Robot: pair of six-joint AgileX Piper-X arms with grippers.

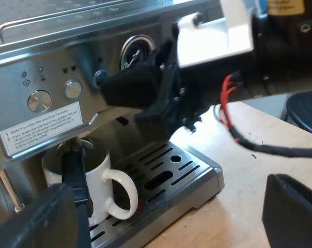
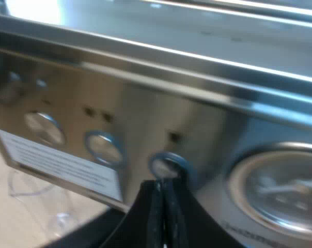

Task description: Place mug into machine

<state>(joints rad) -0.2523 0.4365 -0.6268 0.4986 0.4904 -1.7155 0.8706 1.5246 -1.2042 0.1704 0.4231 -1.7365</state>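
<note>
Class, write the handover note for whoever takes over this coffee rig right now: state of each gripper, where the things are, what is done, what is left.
Left gripper: open, holding nothing, facing the espresso machine near the mug.
Right gripper: shut, holding nothing, tips at a round button beside the pressure gauge.
Mug: white, upright on the drip tray, under the holder locked into the machine's front.
Done: the mug looks placed.
Left: probably nothing for the mug. Whether the tips touch the button cannot be told.

mug (image 1: 96, 178) on drip tray (image 1: 197, 173), beneath holder (image 1: 76, 150); right fingers (image 2: 148, 219) — at button (image 2: 165, 166)
</note>
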